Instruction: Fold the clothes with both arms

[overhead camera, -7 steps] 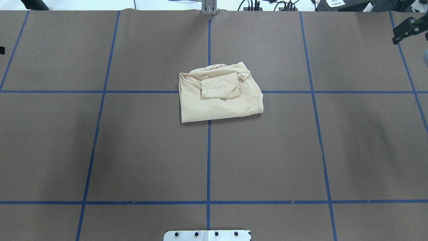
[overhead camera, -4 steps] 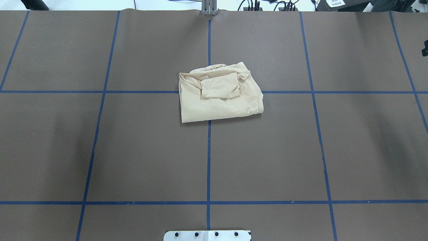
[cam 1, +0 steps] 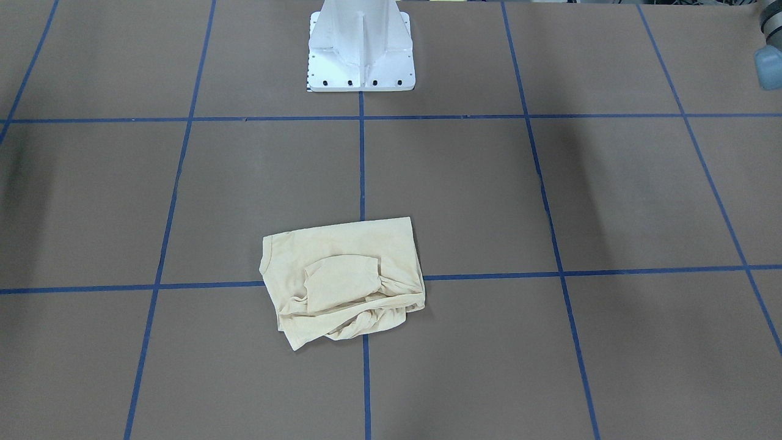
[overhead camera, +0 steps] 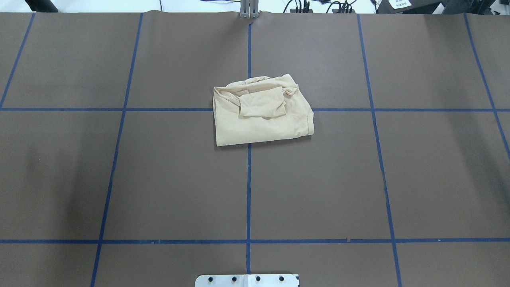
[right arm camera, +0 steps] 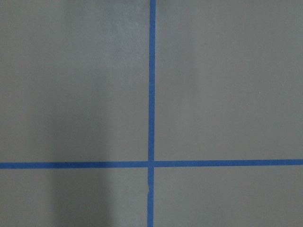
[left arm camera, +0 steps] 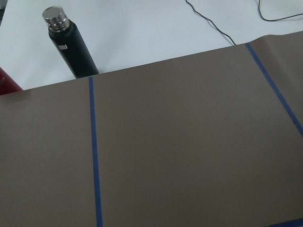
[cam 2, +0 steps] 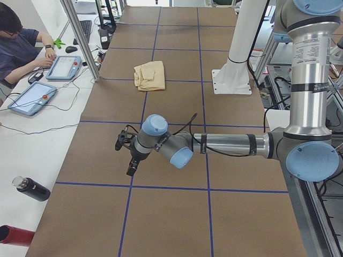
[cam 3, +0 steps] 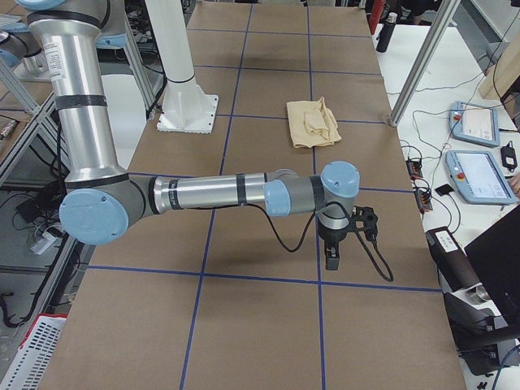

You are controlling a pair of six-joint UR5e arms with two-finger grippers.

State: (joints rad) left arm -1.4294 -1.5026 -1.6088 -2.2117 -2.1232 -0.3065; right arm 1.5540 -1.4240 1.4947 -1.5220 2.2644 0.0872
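Change: the right claw [cam 3: 331,262] showed at the far right edge of the overhead view a second ago and is now out of that view. The shirt [overhead camera: 263,115] has not shifted.
Shirt: pale cream, folded into a rough rectangle with a smaller folded flap on top. It lies flat on the bench [overhead camera: 159,179], over the crossing of the centre tape line and a cross line, on the half away from the robot. The edge nearer the robot is smooth and the far edge is bunched.
Left arm [cam 2: 225,144]: stretched out low along the bench, wrist bent down, well apart from the shirt.
Left claw [cam 2: 131,170]: points down over bare bench. It is open. Nothing shows in it.
Right arm [cam 3: 211,193]: likewise stretched out low, well apart from the shirt.
Right claw: points down over bare bench near a tape crossing [right arm camera: 151,164]. It is open.
Pedestal [cam 1: 360,49]: white, bolted at the robot's edge of the bench, on the centre line.
Surroundings: a black bottle [left arm camera: 71,45] stands upright on the white surface just past the bench edge. A person [cam 2: 19,48] sits at that side with hands on a tablet [cam 2: 65,67].
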